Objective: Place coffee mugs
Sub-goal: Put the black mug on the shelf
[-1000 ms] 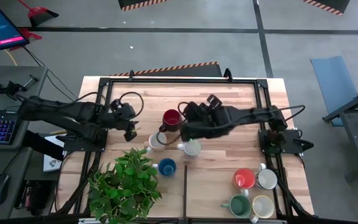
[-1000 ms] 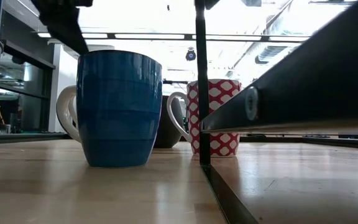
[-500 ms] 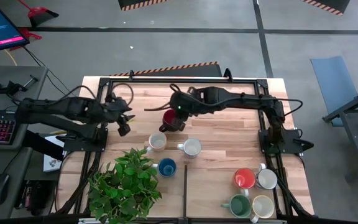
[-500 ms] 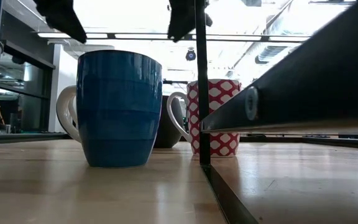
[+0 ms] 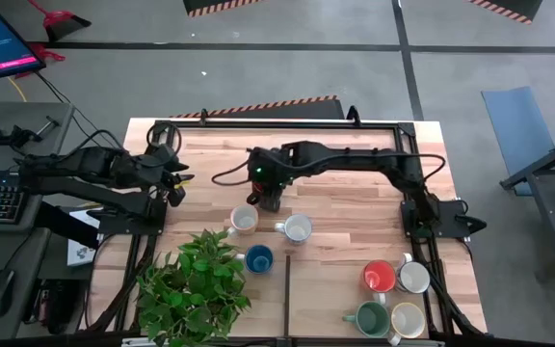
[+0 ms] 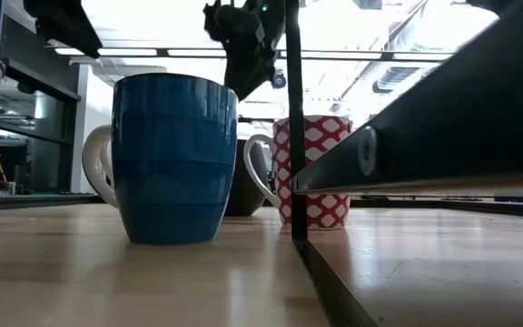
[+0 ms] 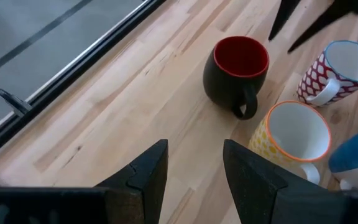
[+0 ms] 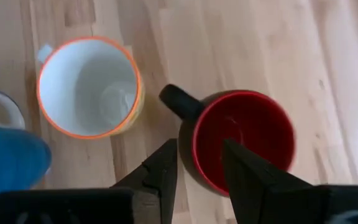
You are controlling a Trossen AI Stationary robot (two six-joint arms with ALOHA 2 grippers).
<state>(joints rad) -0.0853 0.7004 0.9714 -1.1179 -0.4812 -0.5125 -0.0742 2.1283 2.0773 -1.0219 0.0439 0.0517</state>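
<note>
A dark red mug stands upright on the wooden table, its handle toward a yellow-sided white mug. My right gripper hovers open above the red mug's rim beside the handle, fingers pointing steeply down; in the low view its fingers stay above the mugs. My left gripper is open and holds nothing, back near the table's left edge. A red-and-white patterned mug and a blue mug stand nearby.
A leafy potted plant fills the near left. Several more mugs cluster at the near right: red, white, green, cream. A black frame rims the table, and a rail runs along the near middle.
My right gripper has swung out over the dark red mug, come down toward it and tipped to point more steeply down, staying open. My left gripper has drawn back toward the table's left edge and risen a little, away from the mugs. No mug has moved.
</note>
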